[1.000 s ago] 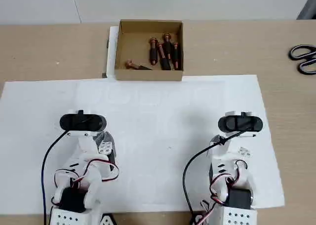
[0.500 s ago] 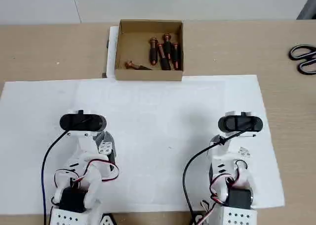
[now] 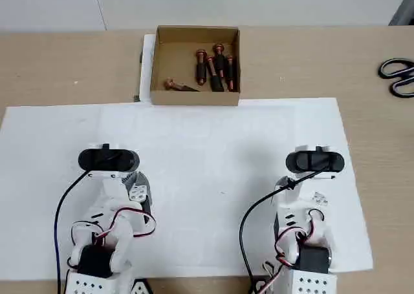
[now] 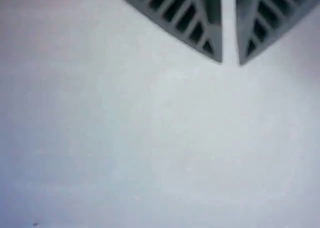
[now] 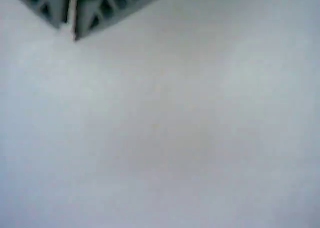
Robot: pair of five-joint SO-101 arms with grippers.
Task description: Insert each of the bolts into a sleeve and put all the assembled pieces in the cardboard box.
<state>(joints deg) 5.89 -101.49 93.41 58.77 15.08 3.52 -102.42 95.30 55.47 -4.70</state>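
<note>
Both arms are folded back on themselves at the near edge of the desk [image 3: 65,61], one [image 3: 107,207] toward each end [image 3: 304,213]. Each has its white upper links doubled over the base and a black oval camera housing facing out across the desk. Looped black and red cables hang along each arm. They rest over a wide sheet of white paper [image 3: 213,145] that covers most of the near half of the pale wood-grain desk.

The cardboard box [image 3: 173,55] is a shallow open brown tray with low, upright walls. It sits at the middle of the desk just past the paper's far edge, well apart from both arms. Inside it lie the assembled pieces [image 3: 215,66]: copper-coloured bolts with rounded heads, their shanks in dark sleeves. Four are bunched roughly parallel in the part of the box toward the scissors. One more [image 3: 176,85] lies crosswise along the box's near wall.

Black-handled scissors [image 3: 398,74] lie at the desk's right edge, far from the box.

The left gripper [image 4: 230,60] has grey, ribbed, wedge-shaped fingers [image 4: 192,22]. They are drawn in to a narrow slit with plain paper showing through, and nothing is gripped. It hangs close above the sheet (whether it touches the paper cannot be made out). The right gripper [image 5: 71,30] is pressed together to a hairline, also empty and over bare paper.
</note>
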